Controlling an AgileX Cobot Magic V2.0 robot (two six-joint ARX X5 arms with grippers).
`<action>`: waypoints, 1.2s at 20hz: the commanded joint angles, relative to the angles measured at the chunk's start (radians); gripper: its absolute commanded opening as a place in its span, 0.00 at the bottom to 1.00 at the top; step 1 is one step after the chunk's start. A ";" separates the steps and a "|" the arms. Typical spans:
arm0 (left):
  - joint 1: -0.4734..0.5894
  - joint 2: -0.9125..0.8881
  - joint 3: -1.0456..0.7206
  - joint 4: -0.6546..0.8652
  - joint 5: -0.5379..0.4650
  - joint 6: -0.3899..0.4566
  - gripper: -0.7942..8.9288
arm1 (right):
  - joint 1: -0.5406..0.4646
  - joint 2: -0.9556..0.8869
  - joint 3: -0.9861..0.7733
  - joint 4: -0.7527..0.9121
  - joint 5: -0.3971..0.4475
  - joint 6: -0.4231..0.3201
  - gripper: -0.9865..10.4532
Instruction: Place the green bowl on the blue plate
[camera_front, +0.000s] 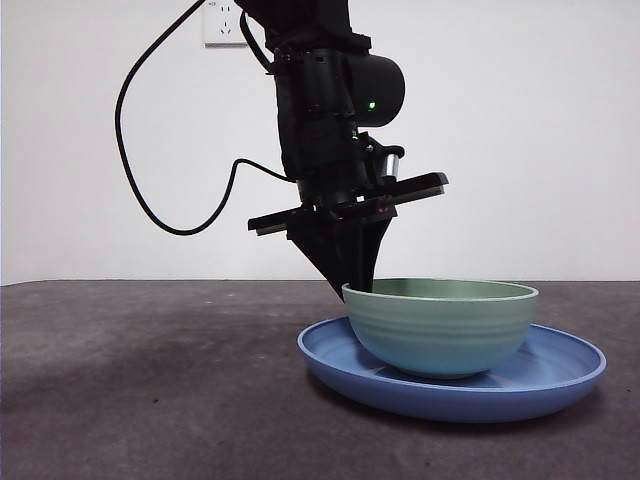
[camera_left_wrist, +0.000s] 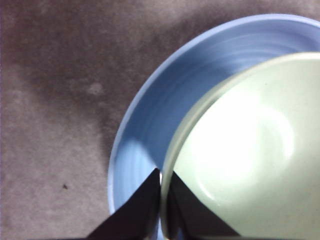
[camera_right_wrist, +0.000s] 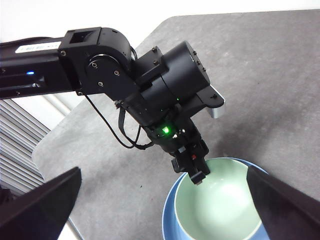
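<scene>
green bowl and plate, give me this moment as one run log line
green bowl: sitting in blue plate | left end effector: shut on bowl rim | right end effector: open, above, waiting

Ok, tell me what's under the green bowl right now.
The blue plate lies under the green bowl, its rim showing all around. The bowl's base covers the plate's middle, so that part is hidden. The left gripper is clamped on the bowl's rim.
</scene>
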 joint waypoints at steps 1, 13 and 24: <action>-0.026 0.017 0.027 -0.003 -0.004 0.008 0.09 | 0.002 0.005 0.019 0.006 -0.005 0.002 0.64; -0.026 0.017 0.033 -0.022 -0.004 0.040 0.19 | 0.002 0.005 0.019 0.006 -0.005 0.003 0.64; -0.015 -0.090 0.230 -0.189 -0.004 0.139 0.57 | 0.002 0.005 0.019 0.006 -0.005 0.002 0.64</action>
